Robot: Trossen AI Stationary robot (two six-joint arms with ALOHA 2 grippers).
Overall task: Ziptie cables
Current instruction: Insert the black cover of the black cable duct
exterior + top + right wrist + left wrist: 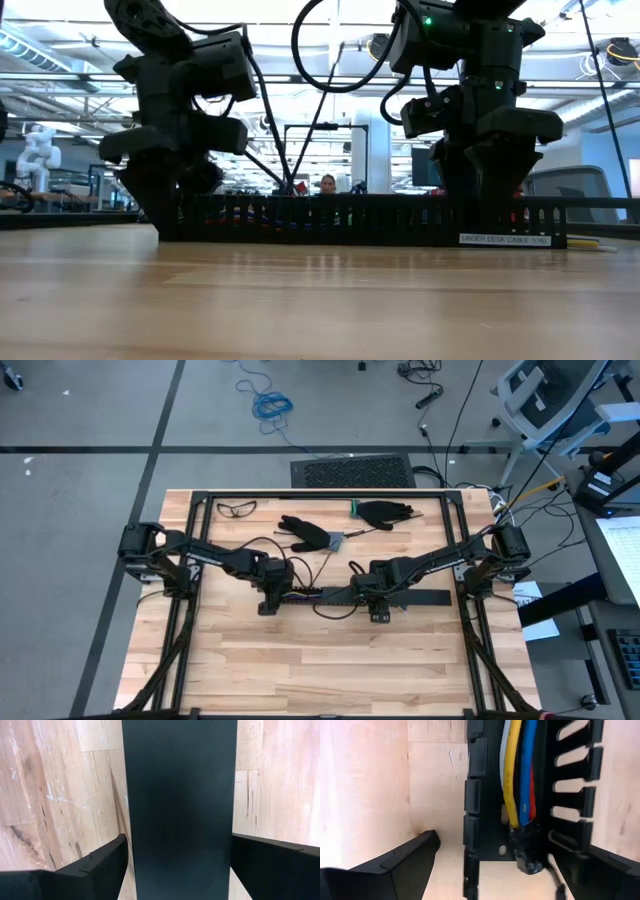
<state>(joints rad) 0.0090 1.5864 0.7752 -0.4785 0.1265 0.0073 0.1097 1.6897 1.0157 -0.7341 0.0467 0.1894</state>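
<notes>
Tabletop of pale wood planks carries all items, with a black frame along its far and side edges.

Both dark arms reach inward and downward to a long black slotted strip, an open-topped cable tray lying lengthwise between them. In the low view it bears a white label near one end.

Left gripper stands over one end of the strip, its fingers spread wide, one on each side of the tray walls; whether they touch the walls cannot be told. It holds nothing.

Right gripper stands over a solid black covered stretch of the strip, fingers wide apart and straddling it, just beside its edges. Contact cannot be confirmed.

Contents of the tray: the cables, directly ahead of the left gripper, lie lengthwise inside the channel. White, yellow, blue and red strands are visible side by side; their ends finish at a black lump just inside the tray's end. Coloured spots show through the slots in the low view.

Beyond both grippers, toward the far edge, lie two black gloves and a pair of safety glasses.
</notes>
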